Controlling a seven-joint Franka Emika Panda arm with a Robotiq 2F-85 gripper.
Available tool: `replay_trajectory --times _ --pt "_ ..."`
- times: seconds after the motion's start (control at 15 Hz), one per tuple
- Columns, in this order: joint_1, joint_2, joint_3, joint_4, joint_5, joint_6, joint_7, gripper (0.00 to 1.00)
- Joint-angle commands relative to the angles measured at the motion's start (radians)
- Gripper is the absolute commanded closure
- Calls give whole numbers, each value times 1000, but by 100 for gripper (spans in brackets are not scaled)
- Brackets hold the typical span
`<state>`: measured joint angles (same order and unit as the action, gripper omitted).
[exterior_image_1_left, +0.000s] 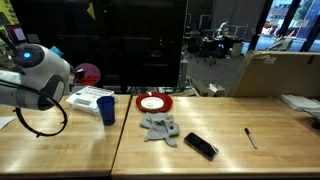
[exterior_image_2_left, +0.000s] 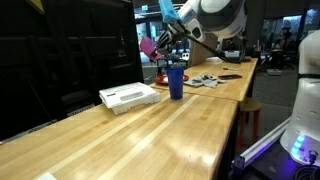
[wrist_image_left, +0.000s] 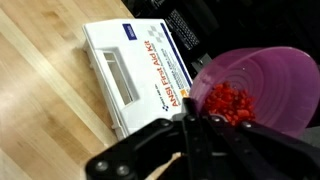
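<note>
While hanging above the wooden surface (exterior_image_1_left: 60, 150), pinching the near rim of a purple bowl (wrist_image_left: 255, 85) with the fingers (wrist_image_left: 195, 140) closed right down on that thin edge. Holding the bowl in the air, clear of the surface, just above and beside a white first-aid box (wrist_image_left: 140, 70) and near a blue cup (exterior_image_1_left: 107, 109). Gripping at the rim rather than around the body, probably owing to the bowl's width against the narrow reach of the fingers. Cradling small red pieces (wrist_image_left: 225, 100), loose and crumbly-looking, gathering against the wall nearest the grip and so suggesting a steep tilt that way, though not enough for spilling.

Showing a smooth, faintly translucent plastic wall, round and shallow. Noting the box lying flat and face up, rectangular, matte white with blue print, likely for reading the label. Noting the cup standing upright beside it, cylindrical and glossy.

Finding, farther along and well apart from the bowl, a red plate (exterior_image_1_left: 154, 102) with a white disc on it, a limp, crumpled grey cloth (exterior_image_1_left: 160, 128), a black slab-shaped device (exterior_image_1_left: 200, 146) and a thin pen (exterior_image_1_left: 251, 138). Resting everything on pale varnished planks with straight grain.
</note>
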<state>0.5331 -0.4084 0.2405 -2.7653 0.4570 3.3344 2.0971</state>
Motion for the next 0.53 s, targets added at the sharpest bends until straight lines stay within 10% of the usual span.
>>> replay_trajectory --times 0.0,0.27,0.47 --pt "94 -13 -61 19 7 -14 19 99" --pt "149 -27 -98 9 33 -59 63 99" --pt "68 -38 -43 -11 53 -145 114 99"
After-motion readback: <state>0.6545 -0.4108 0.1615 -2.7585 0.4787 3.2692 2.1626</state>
